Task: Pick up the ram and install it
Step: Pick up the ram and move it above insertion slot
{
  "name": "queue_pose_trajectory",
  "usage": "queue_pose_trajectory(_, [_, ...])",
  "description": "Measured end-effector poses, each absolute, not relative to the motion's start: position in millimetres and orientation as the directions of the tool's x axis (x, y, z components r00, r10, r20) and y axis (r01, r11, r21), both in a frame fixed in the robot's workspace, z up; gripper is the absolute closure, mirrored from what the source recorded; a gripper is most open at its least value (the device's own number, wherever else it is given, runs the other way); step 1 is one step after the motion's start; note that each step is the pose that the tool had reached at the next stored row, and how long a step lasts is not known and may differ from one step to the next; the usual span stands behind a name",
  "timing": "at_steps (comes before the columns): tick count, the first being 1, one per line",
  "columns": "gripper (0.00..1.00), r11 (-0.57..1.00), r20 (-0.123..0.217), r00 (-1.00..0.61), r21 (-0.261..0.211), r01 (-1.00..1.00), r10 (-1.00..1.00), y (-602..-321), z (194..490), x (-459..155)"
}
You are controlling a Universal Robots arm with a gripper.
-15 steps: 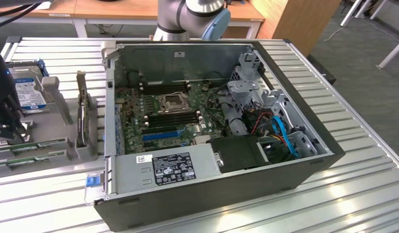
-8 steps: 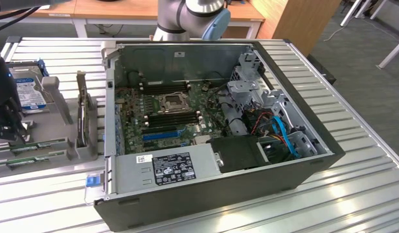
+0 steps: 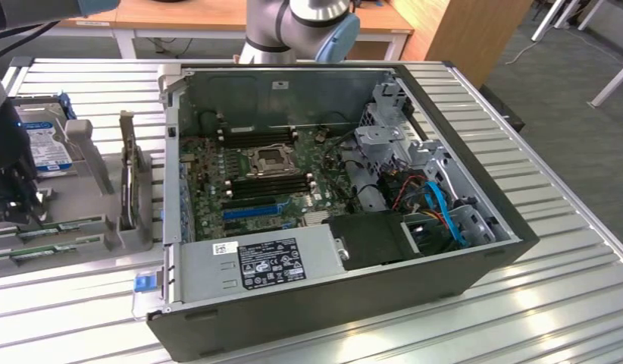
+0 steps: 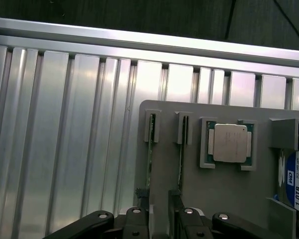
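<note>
Two ram sticks stand on edge in slots of a grey holder (image 4: pixel 224 194): one ram stick (image 4: pixel 149 159) and a second ram stick (image 4: pixel 181 159) beside it. My gripper (image 4: pixel 159 219) hangs just above their near ends, open, with one fingertip (image 4: pixel 141 216) over each stick's line and nothing gripped. In the exterior view the gripper (image 3: pixel 17 212) is at the far left over the ram sticks (image 3: pixel 51 227). The motherboard (image 3: pixel 205 163) lies in the open computer case (image 3: pixel 474 262), with black memory slots (image 3: pixel 263 182) beside the processor socket.
A processor chip (image 4: pixel 230 143) and a hard drive (image 4: pixel 298 185) sit in the same holder. The holder rests on a ribbed metal table (image 4: pixel 65 139). Inside the case are a blue expansion slot (image 3: pixel 253 208), a power supply (image 3: pixel 261 262) and blue cables (image 3: pixel 443 212).
</note>
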State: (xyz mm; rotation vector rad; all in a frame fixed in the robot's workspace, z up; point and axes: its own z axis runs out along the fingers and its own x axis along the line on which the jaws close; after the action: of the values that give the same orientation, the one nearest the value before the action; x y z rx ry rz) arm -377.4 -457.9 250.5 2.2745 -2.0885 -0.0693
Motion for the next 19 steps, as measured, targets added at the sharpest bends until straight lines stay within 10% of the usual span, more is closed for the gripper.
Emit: queue_pose_trajectory(19, [0.7, -0.085, 0.003, 0.085, 0.069, -0.994, -0.996, -461.2, 242.4, -377.4])
